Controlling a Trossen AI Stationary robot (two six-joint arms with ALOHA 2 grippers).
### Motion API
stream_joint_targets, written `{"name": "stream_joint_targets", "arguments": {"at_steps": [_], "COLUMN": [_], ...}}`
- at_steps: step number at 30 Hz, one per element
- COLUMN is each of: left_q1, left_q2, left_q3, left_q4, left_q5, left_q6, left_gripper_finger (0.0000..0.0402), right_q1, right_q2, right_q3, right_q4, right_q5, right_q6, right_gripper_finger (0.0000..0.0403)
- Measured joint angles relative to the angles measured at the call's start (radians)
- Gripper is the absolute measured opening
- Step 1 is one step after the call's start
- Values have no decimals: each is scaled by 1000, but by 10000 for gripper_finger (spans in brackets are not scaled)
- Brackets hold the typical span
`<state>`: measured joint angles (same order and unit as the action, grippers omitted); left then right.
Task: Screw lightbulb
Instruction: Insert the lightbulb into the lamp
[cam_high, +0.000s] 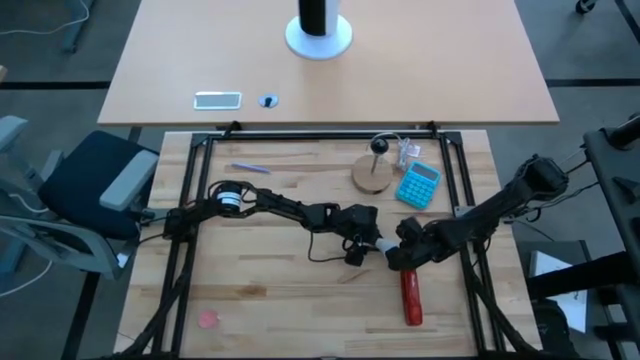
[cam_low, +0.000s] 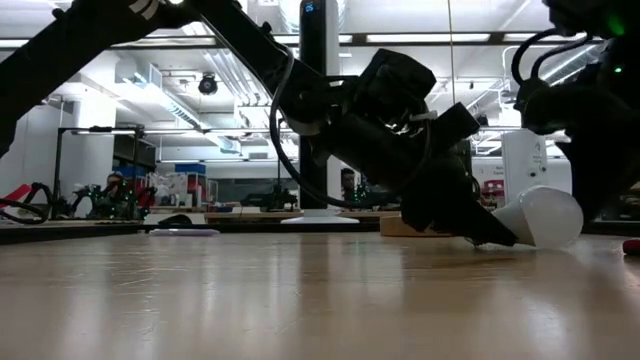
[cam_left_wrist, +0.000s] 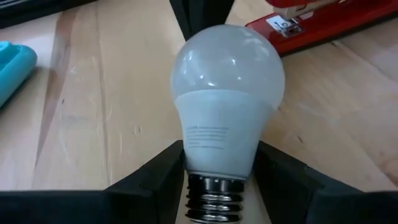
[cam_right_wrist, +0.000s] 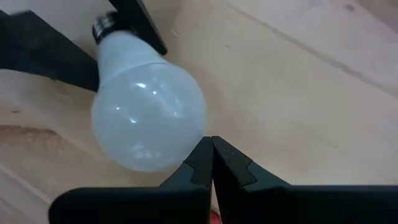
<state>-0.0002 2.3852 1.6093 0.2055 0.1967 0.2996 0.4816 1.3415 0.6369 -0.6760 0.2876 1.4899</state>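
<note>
Your left gripper (cam_left_wrist: 217, 180) sits low over the middle of the table (cam_high: 260, 290), and its two dark fingers (cam_left_wrist: 155, 177) stand on either side of the lightbulb (cam_left_wrist: 227, 99) at its narrow neck, just above the metal screw threads. In the left wrist view both fingers are close to the white collar, but the jaws are still closing and have not yet clamped the bulb; they stand fairly wide. The bulb lies nearly flat, its rounded frosted end pointing away from that gripper and toward your right arm. In the low view its dome (cam_low: 545, 215) rests at or just above the wood; you cannot tell which.

Your right gripper (cam_right_wrist: 211, 155) comes in from the opposite side with its fingers pressed together, tip to tip, holding nothing. The joined tips are just beside the bulb's round end (cam_right_wrist: 149, 118); contact cannot be confirmed.

Near the right gripper lies a red stapler (cam_high: 411, 298). Farther back you see a blue calculator (cam_high: 418, 184) beside a round wooden disc (cam_high: 372, 174) with a thin post, both well apart from the bulb.
</note>
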Motion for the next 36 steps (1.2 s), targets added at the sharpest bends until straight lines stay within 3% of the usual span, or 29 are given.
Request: {"name": "stream_joint_targets", "arguments": {"at_steps": [5, 12, 21, 24, 28, 32, 36], "left_q1": [1, 12, 91, 138, 195, 257, 321], "left_q2": [11, -4, -174, -215, -282, -277, -276], "left_q3": [0, -2, -38, -64, -141, -256, -322], "left_q4": [0, 5, 78, 225, 593, 1016, 1155], "left_q5": [-23, -54, -55, 21, 193, 172, 105], "left_q6": [-7, -25, 5, -10, -129, -311, -393], "left_gripper_finger": [125, 124, 124, 124, 124, 124, 124], "right_q1": [0, 11, 77, 77, 77, 77, 77], "right_q2": [1, -120, -338, -380, -385, -369, -365], "right_q3": [0, 1, 10, 10, 9, 8, 8], "right_q4": [-12, -111, -210, -210, -206, -205, -182], "right_q5": [2, 54, 288, 400, 472, 537, 662], "right_q6": [-8, 0, 52, 33, 20, 30, -3], "right_gripper_finger": [0, 0, 0, 0, 0, 0, 0]}}
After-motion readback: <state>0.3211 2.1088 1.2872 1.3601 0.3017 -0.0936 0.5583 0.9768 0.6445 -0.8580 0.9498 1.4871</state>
